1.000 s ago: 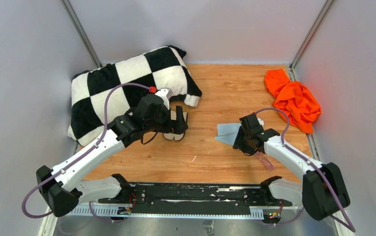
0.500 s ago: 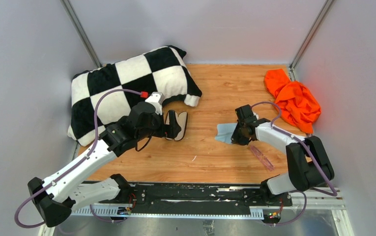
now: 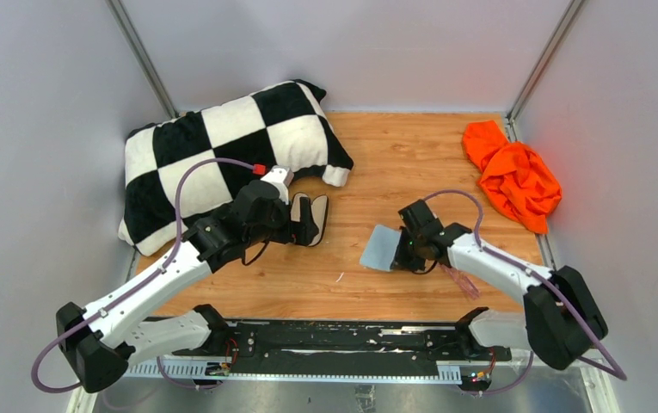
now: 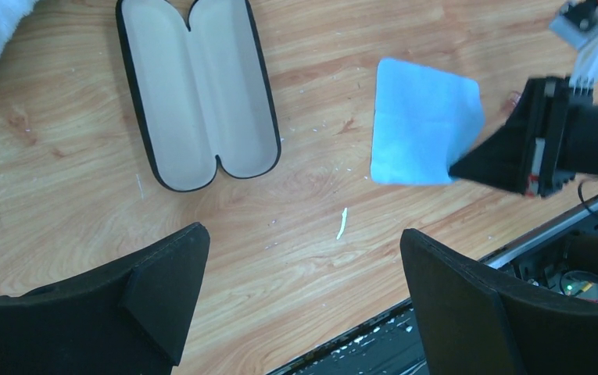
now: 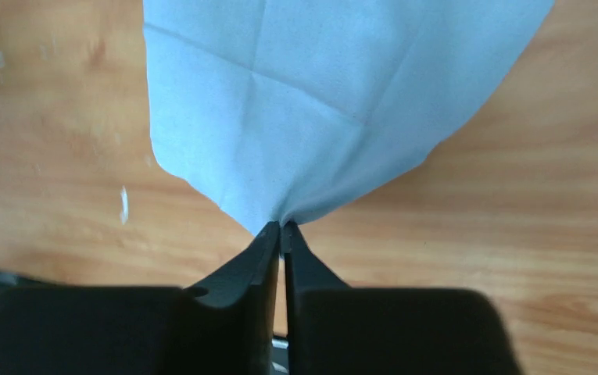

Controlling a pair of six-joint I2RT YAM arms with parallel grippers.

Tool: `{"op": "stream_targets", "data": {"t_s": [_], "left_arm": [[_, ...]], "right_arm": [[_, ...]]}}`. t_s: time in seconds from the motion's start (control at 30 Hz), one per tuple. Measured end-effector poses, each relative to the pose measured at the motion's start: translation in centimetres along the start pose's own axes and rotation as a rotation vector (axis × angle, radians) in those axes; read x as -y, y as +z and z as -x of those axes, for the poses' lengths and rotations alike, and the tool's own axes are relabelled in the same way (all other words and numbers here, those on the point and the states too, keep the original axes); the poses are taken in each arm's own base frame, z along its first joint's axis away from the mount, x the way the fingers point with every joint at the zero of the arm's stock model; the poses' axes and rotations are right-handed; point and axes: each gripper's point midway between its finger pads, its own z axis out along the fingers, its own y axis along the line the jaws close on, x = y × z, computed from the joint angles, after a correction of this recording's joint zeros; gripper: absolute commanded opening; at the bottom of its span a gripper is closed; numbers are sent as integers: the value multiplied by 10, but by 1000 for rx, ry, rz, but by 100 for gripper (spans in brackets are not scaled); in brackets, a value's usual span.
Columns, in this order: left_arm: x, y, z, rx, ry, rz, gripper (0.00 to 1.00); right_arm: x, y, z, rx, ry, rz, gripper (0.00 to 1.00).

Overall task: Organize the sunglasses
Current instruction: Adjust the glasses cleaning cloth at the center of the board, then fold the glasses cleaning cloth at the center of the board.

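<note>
The pink sunglasses [image 3: 462,280] lie folded on the wood beside my right forearm, near the front right. The black case [image 3: 316,215] lies open with its beige lining up; it also shows in the left wrist view [image 4: 198,94]. My left gripper [image 3: 299,227] hovers open and empty over the case's near side, its jaws wide apart [image 4: 303,232]. My right gripper [image 3: 406,251] is shut on a corner of the light blue cloth [image 3: 382,249], which hangs spread out just above the wood [image 5: 319,86]. The pinch shows in the right wrist view [image 5: 281,227].
A black-and-white checked pillow [image 3: 222,155] lies at the back left, close behind the case. An orange cloth [image 3: 514,176] is bunched at the back right. A small white scrap [image 3: 340,277] lies on the wood. The black rail [image 3: 334,340] runs along the front edge.
My right gripper has carried the blue cloth left and toward the front; the cloth now hangs spread out. My left gripper has stayed over the case with only small shifts.
</note>
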Motion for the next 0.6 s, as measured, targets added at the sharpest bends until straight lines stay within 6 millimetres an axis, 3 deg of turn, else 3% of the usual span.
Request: {"op": "stream_targets", "data": {"t_s": [0.13,0.27,0.43,0.53,0.6], "left_arm": [[3,7,-2,-22,1,-5,100],[6,15,-2,-35,-5,-10,100],[17,30,-8,-71,11,-14,100],[34,41,-12,-99,50,-27,100],[44,49,-15,-117,72,-35,100]], "right_arm": [[4,-9,-37,-71,-16,15,50],[19,-23,-45,-65,1,-22,56],[22,-51,-8,108,2,-18,53],[36,-54,22,177,58,-58,52],[46,-49,30,179,75,-91,50]]}}
